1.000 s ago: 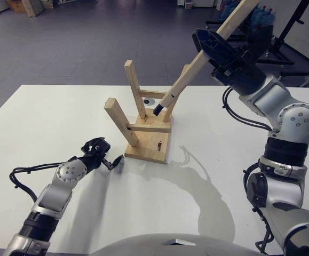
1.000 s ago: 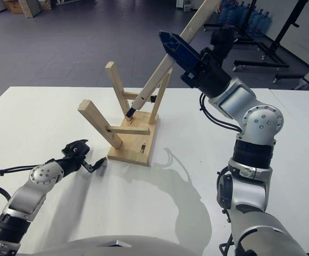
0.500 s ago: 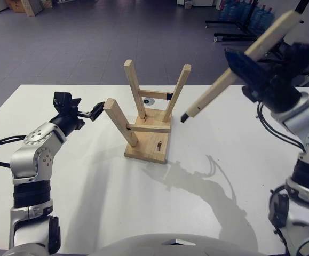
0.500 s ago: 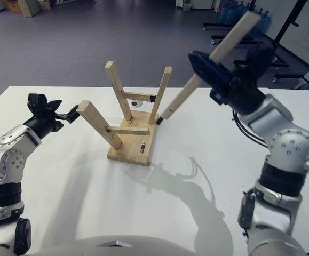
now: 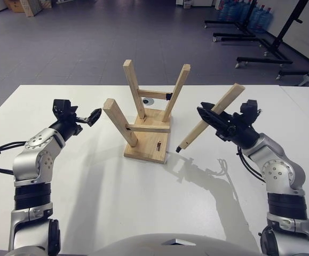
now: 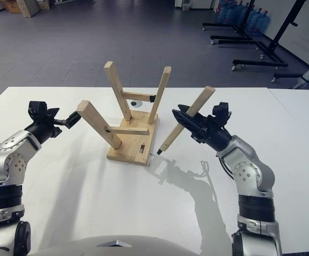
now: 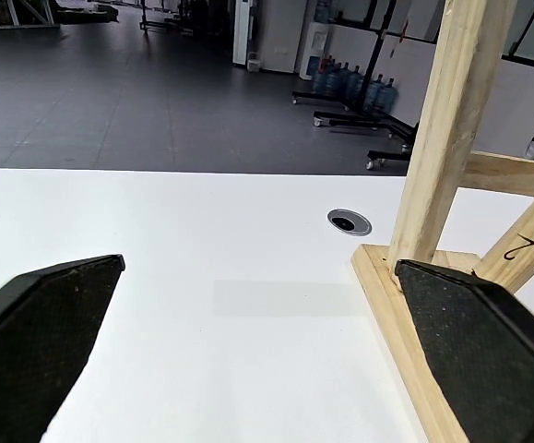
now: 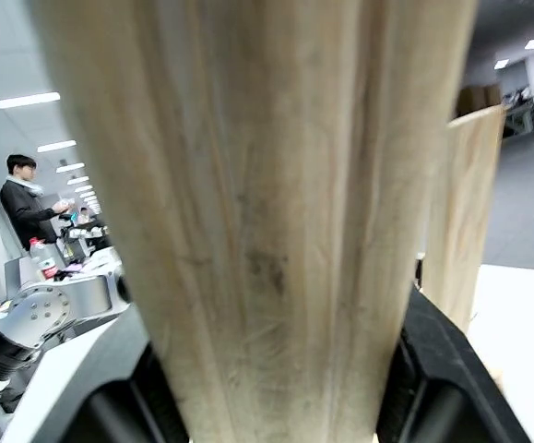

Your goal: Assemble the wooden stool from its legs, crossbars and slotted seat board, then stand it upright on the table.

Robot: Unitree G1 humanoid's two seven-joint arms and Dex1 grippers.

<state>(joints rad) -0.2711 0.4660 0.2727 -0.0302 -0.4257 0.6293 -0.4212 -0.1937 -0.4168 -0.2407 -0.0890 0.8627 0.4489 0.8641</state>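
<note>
A: Status on the stool?
B: Inverted on the table (image 5: 106, 208), seat board (image 5: 143, 152) flat down. Three legs up, two crossbars (image 5: 150, 128) in. Front-left leg (image 5: 120, 121) leans outward more than the other two.
A: Last one?
B: Fourth leg (image 5: 194, 134) is clamped mid-length in the right gripper (image 5: 214, 118) and held at a slant. Dark tip is low, just off the board's right edge, above the table. Not touching, as far as I can tell.
A: Left side?
B: Left gripper (image 5: 78, 112) is spread wide and empty, hovering just beside the top of the front-left leg. No contact.
A: Risks?
B: Main one: nothing braces the board. If the tip comes in at this slant, it'll likely catch the board edge or the slot (image 5: 158, 144) lip and shove the whole assembly across the table, or tip it. Second: the leg needs to be near vertical to seat, and forcing it in angled could lever it round in the clamp. Third: the leaning leg looks loosely seated, so a knock could pop it or its crossbar out.
A: So?
B: I'd close left on that leg first, then straighten the fourth and press down.
</note>
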